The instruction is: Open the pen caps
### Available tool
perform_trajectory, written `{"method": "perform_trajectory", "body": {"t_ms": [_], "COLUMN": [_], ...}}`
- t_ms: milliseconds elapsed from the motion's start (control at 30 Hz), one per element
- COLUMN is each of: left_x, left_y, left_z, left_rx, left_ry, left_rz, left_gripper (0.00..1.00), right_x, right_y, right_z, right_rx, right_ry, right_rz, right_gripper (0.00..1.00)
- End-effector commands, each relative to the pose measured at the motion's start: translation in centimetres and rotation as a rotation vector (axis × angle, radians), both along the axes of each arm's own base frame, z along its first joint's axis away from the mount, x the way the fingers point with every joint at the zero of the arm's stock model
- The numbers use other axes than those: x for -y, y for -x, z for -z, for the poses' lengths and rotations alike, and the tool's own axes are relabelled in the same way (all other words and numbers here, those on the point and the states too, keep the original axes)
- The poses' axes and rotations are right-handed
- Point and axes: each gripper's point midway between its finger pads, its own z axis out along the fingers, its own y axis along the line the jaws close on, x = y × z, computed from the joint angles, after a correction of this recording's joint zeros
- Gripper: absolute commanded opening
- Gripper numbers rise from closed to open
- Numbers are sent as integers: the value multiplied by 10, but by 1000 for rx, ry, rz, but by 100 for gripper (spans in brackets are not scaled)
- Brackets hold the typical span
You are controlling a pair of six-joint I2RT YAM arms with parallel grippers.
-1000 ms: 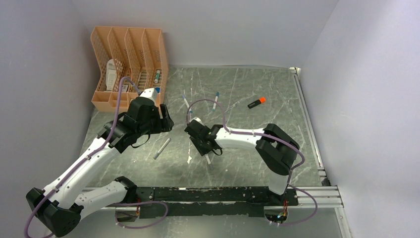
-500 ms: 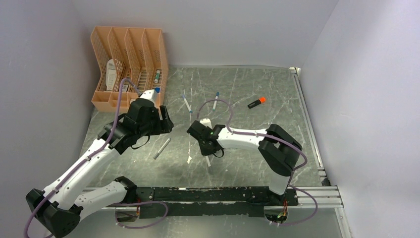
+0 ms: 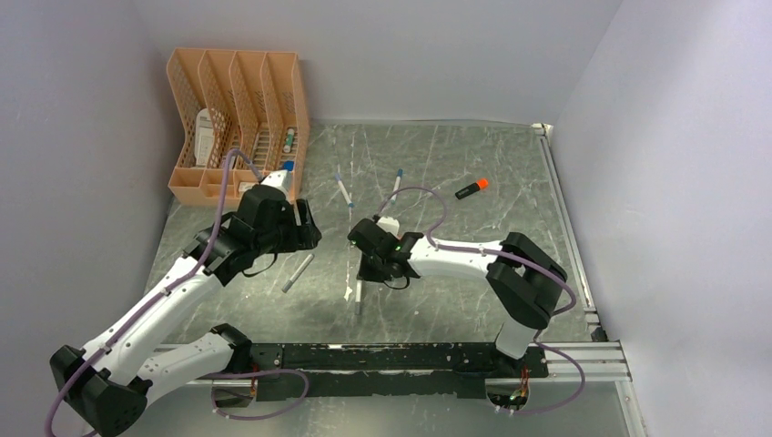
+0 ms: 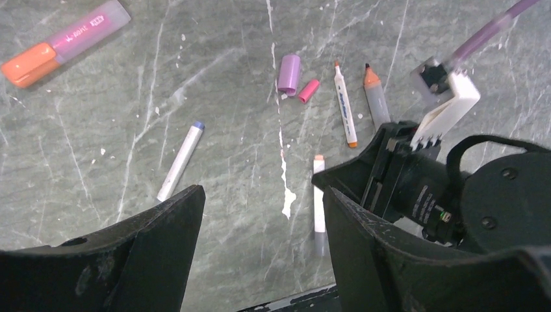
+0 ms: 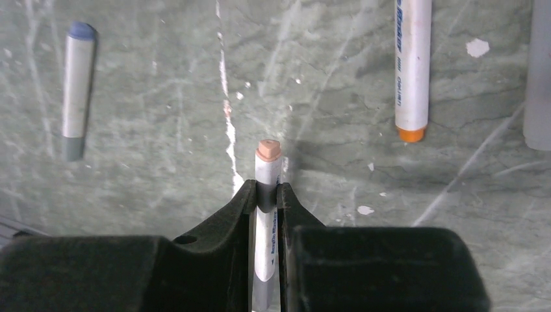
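Note:
My right gripper (image 5: 266,188) is shut on a white pen (image 5: 266,169) just behind its peach tip (image 5: 268,149); the pen's grey rear end points toward the arm bases (image 3: 359,300). In the left wrist view a purple pen cap (image 4: 289,73) and a pink pen cap (image 4: 308,91) lie loose on the table. My left gripper (image 4: 263,208) hangs open above the table, left of the right gripper (image 3: 364,269), with nothing between its fingers.
A blue-ended white pen (image 4: 180,161) lies left of the held one. Two orange-tipped pens (image 4: 344,104) (image 4: 375,97) lie beyond it. An orange-and-pink highlighter (image 4: 65,42), a black marker (image 3: 472,189) and an orange desk organizer (image 3: 237,123) stand farther off.
The right gripper has shut on the white pen and shifted left, swinging the pen with it. The left arm has barely moved.

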Motion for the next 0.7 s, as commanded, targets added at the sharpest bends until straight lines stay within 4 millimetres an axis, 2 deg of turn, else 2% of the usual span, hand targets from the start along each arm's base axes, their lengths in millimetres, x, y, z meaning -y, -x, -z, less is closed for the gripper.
{"method": "perform_trajectory", "body": {"t_ms": [0,133,300,433,533,667], "left_x": [10,21,53,79,93,104], "left_y": [7,17,34,45,51,52], "left_z": [4,8,-9,-21,-27,-29], "left_rx": [-15,-3,81,109,120,124], "left_ry": [44,112,295,409,483,541], "left_rz": [43,111,299,450,531,579], "left_gripper": [78,80,83,83,83,83], "right_x": [-14,-7,8,28,38,40], "right_y": [-23,-24,-36,-52,-61,-65], "right_z": [-28,-43,-86,-119,-146,-169], "right_rx": [48,99,207,265,309,349], "right_ry": [-122,-168,-236,-319,-411,-462], "right_rz": [77,73,59,85,94,77], "right_gripper": [1,0,0,0,0,0]}}
